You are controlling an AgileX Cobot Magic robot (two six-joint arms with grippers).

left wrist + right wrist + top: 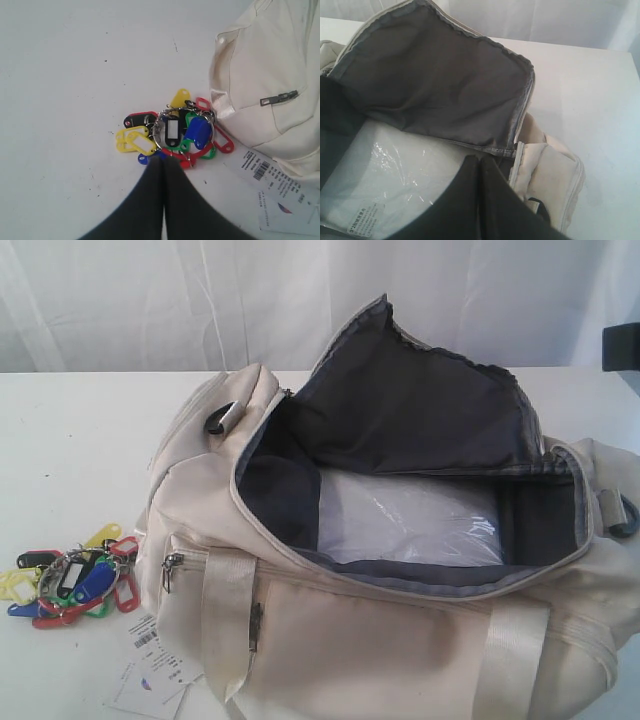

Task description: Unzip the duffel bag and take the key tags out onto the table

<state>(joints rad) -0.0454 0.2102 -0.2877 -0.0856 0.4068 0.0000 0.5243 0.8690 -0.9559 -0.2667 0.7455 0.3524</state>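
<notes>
Cream bag (400,650) sits unzipped on table (70,440), flap (400,400) folded back with grey lining showing and a clear plastic packet (400,520) inside. Key tags (75,575) are out on the table, just beside the bag's left end in the exterior view, next to the white paper tag (150,670). On the left gripper (162,161) the fingers are pressed together, tips well above the table, clear of the bunch. The right gripper (479,161) is also closed with nothing between, over the open compartment.
</notes>
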